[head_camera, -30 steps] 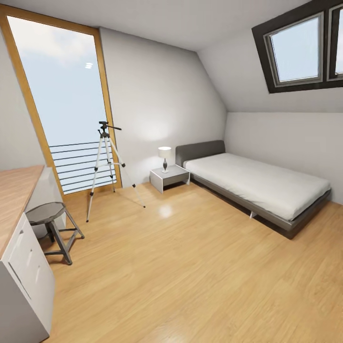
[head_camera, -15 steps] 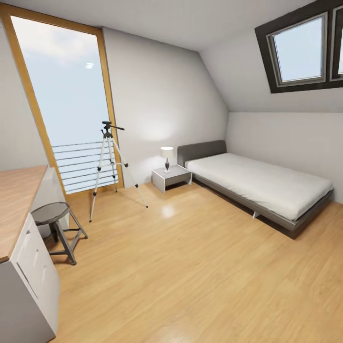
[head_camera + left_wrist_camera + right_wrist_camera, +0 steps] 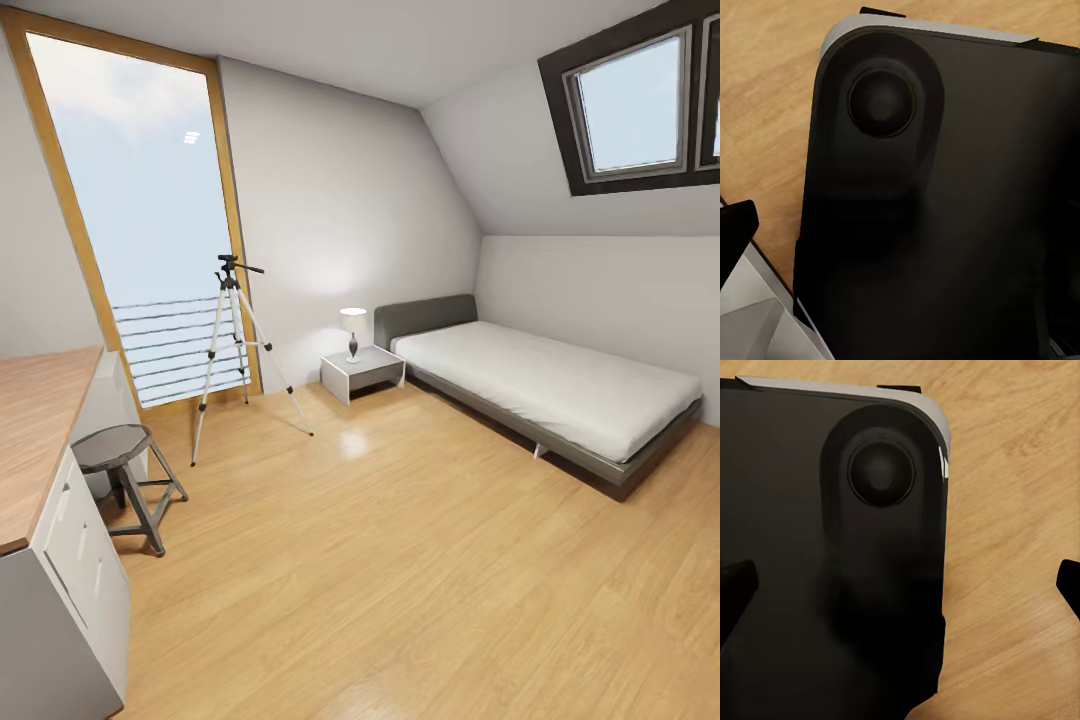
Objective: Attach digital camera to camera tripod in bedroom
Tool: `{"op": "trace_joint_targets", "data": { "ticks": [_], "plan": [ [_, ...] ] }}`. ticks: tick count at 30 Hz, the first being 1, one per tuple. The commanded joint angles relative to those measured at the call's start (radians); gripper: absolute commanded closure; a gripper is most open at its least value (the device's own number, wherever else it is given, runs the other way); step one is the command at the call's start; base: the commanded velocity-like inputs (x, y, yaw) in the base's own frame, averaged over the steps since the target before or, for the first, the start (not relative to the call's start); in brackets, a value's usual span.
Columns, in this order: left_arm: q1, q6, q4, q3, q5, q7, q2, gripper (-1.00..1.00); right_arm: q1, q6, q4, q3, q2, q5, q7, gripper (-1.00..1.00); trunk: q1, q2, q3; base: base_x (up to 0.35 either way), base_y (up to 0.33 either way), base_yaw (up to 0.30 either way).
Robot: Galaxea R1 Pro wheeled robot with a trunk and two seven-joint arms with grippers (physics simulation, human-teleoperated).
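Observation:
The camera tripod [image 3: 230,268] stands on the light wood floor of the bedroom, in front of the tall wood-framed window [image 3: 140,190]; its black head is bare and its silver legs are spread. The digital camera is out of view. In the left wrist view my left gripper [image 3: 900,232] hangs over my own black base [image 3: 945,187], with one dark fingertip [image 3: 735,232] at the picture's edge. My right gripper [image 3: 900,585] is open above the base and the floor, fingertips [image 3: 735,585] wide apart, nothing between them.
A grey octagonal stool [image 3: 112,448] stands beside the wood-topped desk with white drawers [image 3: 75,540] at the near left. A nightstand [image 3: 362,372] with a lamp [image 3: 352,322] and a low grey bed [image 3: 550,385] line the far right. Open floor [image 3: 380,540] lies ahead.
The whole head view has shifted slightly, so the desk shows more and the tripod sits a bit further right in the picture. The camera moved; nothing in the room did.

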Motion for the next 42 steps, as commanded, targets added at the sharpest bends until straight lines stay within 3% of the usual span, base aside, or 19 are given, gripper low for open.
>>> {"op": "trace_joint_targets", "data": {
  "ticks": [1, 19, 42],
  "plan": [
    [0.0, -0.002, 0.0, 0.0, 0.007, -0.001, 0.0, -1.0, 0.0, -0.003, 0.0, 0.0, 0.0, 0.001, -0.001, -1.0, 0.0, 0.0, -0.001, 0.0, 0.005, 0.0],
    [0.0, -0.002, 0.0, 0.0, 0.007, -0.001, -0.001, -1.0, 0.0, -0.003, 0.0, 0.0, 0.0, 0.001, -0.001, -1.0, 0.0, 0.0, -0.001, 0.0, 0.159, 0.0],
    [0.0, -0.002, 0.0, 0.0, 0.007, -0.001, 0.0, -1.0, 0.0, -0.004, 0.0, 0.0, 0.002, 0.001, -0.001, -1.0, 0.0, 0.0, -0.001, 0.0, 0.011, 0.0]
  ]
}}
